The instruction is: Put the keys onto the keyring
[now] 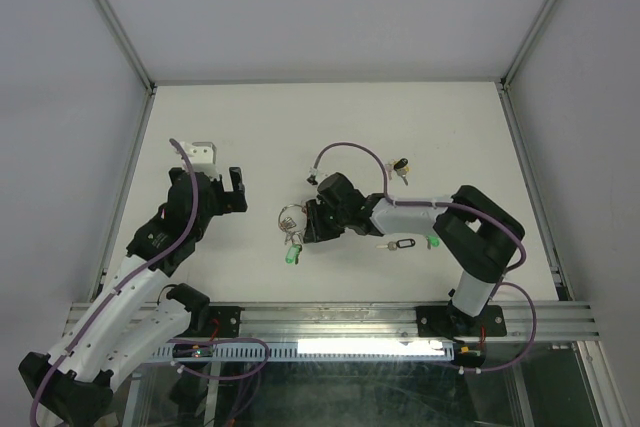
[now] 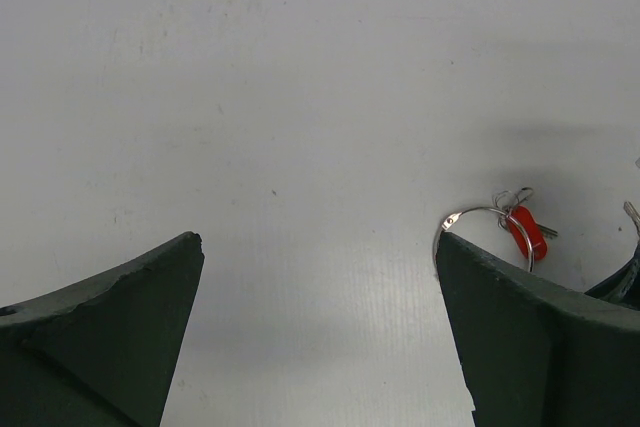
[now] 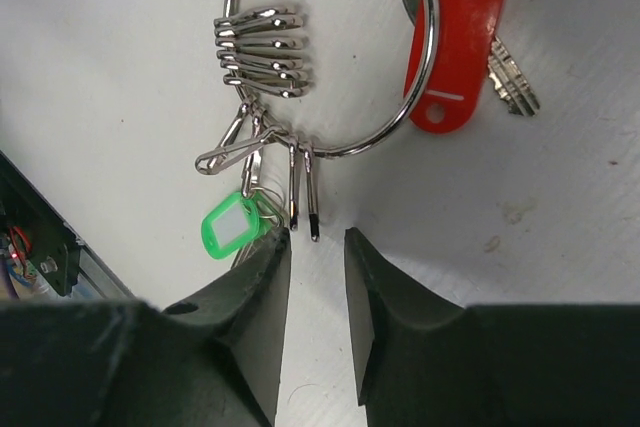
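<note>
Keyring of thin silver wire (image 3: 352, 151) lay flat on the white table (image 3: 120, 77) just ahead of the right gripper (image 3: 318, 239), its fingers narrowly parted and empty, and looked light, stiff and slippery, best pinched on bare wire beside the red-capped silver key (image 3: 455, 42), while the left gripper (image 2: 318, 242) gaped wide.

The keyring (image 1: 290, 217) lies mid-frame on the surface (image 1: 250, 127), between the left tool (image 1: 240, 190) and the right tool (image 1: 306, 223). Loose keys (image 1: 400, 245) lie further right.

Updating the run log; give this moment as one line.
left gripper open, empty | right gripper narrowly open, at keyring | black-tagged key loose
</note>
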You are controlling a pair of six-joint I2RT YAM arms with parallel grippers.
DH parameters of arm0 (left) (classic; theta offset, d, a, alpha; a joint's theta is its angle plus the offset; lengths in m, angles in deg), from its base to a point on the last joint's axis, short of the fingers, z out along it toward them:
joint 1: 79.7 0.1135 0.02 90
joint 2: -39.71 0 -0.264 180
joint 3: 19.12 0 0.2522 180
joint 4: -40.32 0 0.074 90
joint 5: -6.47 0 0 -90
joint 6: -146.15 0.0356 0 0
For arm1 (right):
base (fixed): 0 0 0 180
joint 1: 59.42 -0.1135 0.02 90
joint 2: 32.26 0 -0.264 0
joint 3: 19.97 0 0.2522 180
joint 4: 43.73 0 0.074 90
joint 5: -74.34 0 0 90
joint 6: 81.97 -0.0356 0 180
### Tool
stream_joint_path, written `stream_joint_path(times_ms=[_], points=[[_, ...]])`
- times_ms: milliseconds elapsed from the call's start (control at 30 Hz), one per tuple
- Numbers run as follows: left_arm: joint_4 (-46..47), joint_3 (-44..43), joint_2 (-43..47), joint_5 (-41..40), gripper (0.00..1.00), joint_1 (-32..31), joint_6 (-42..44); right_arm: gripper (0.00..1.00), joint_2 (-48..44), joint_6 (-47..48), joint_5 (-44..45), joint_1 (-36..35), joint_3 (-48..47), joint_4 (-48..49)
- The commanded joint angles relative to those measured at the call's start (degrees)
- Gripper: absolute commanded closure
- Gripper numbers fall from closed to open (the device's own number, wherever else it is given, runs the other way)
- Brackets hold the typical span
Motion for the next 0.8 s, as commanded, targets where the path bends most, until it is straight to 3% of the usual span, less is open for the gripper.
stream_joint_path(times_ms=[0, 500, 767], points=[[1.52, -2.75, 0.00, 0.66, 0.01, 0.06, -0.41, 0.70, 1.14, -0.64, -2.03, 0.22, -0.51, 3.25], [1.52, -2.73, -0.22, 0.74, 0.01, 0.06, -0.37, 0.80, 2.60, -0.91, -2.63, 0.35, -0.74, 3.81], [1.52, -2.86, -0.40, 0.66, 0.01, 0.06, -0.41, 0.95, 0.75, 0.22, -2.08, 0.39, -0.83, 2.86]])
